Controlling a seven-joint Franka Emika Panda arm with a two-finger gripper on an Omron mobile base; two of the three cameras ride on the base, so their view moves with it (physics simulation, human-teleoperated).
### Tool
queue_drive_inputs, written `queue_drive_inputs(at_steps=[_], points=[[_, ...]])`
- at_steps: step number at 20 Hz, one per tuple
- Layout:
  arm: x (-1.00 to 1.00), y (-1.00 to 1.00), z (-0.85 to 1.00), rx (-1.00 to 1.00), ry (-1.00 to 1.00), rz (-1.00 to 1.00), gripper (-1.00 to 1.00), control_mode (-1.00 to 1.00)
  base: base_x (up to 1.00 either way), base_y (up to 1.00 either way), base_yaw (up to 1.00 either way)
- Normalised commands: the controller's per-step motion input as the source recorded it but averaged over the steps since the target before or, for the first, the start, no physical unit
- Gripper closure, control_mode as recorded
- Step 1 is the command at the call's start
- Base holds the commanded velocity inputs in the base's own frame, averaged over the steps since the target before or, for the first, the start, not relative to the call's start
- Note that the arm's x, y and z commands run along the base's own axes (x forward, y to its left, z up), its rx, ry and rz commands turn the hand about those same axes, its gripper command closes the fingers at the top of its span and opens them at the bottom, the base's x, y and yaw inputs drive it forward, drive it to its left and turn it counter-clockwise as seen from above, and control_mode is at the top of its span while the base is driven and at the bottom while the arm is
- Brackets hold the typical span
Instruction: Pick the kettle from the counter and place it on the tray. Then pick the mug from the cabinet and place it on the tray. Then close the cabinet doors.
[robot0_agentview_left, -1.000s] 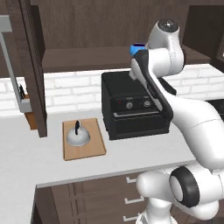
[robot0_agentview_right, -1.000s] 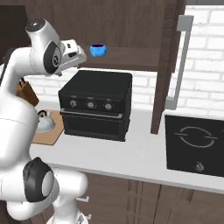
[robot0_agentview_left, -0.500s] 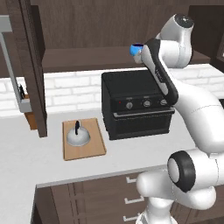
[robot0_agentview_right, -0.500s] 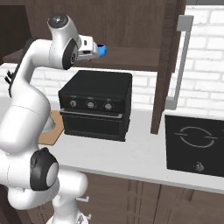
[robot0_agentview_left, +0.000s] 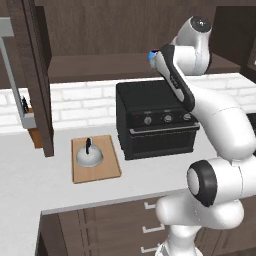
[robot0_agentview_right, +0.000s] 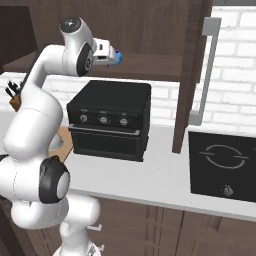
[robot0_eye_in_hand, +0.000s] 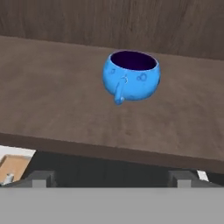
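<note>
The blue mug (robot0_eye_in_hand: 131, 78) stands upright on the cabinet shelf (robot0_eye_in_hand: 52, 109), straight ahead of the gripper (robot0_eye_in_hand: 112, 178) and apart from it, handle turned toward the hand; the jaws stand wide apart and hold nothing; the kettle (robot0_agentview_left: 89, 156) already sits on the tray (robot0_agentview_left: 111, 165).

Counter (robot0_agentview_left: 30, 175): tray (robot0_agentview_left: 102, 170) with kettle (robot0_agentview_left: 89, 156) on it, black oven (robot0_agentview_left: 155, 125) just right of tray, stovetop (robot0_agentview_right: 222, 165) set in further right. Cabinet shelf (robot0_eye_in_hand: 52, 105): blue mug (robot0_eye_in_hand: 131, 76) upright.
</note>
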Motion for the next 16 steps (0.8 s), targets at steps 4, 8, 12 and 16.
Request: queue_drive_inputs(at_steps=[4,8,12,16], points=[[0.69,-0.01,0.00,0.00,-0.01,-0.21,-1.00,-1.00,0.00,0.00,0.00],[0.49,0.00,0.01,0.00,0.00,-0.17,-1.00,-1.00,0.00,0.00,0.00],[0.52,0.00,0.00,0.01,0.00,-0.09,-1.00,-1.00,0.00,0.00,0.00],[0.46,0.00,0.00,0.00,0.00,-0.03,-1.00,-1.00,0.00,0.00,0.00]])
